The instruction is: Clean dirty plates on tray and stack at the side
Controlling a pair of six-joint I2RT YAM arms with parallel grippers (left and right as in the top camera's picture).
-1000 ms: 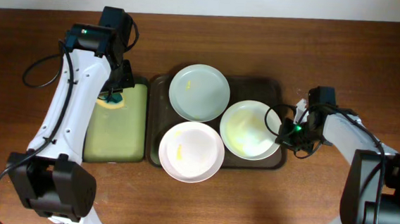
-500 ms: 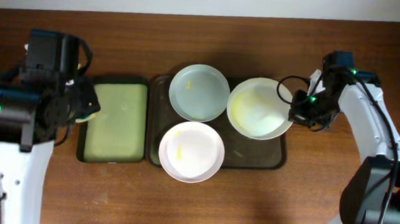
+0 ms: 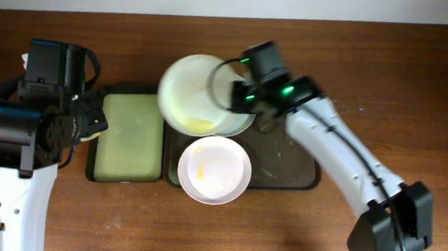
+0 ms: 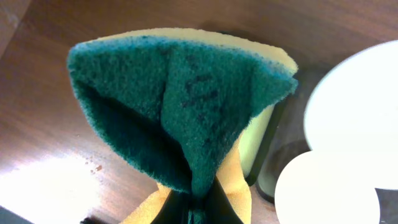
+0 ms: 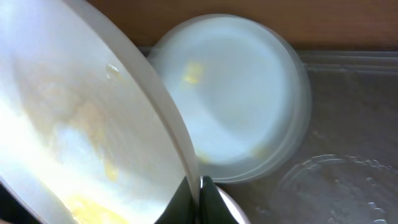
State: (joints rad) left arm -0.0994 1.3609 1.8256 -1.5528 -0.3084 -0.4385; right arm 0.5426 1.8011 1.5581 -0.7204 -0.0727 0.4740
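While the right pincer clenches the rim of a yellow-smeared plate, the overhead view shows that plate lifted and tilted above the back left corner of the dark brown tray. A white plate with a small yellow spot lies flat at the tray's front left, its edge reaching over the rim. A smaller green-lined tray sits just beside the brown one. The left pincer hangs at its left edge, above the wooden counter.

From the left wrist, the left pincer is seen closed tight on a folded sponge, green scouring face outward and yellow foam behind. Two pale plates show at the right of the frame, the lower one the white plate.

From the right wrist, the fingers meet on the smeared plate's rim at the bottom of the frame. The plate stands steeply tilted, and yellow streaks run across its inner face. Beyond it a bluish plate with a yellow dab lies flat on the brown tray.
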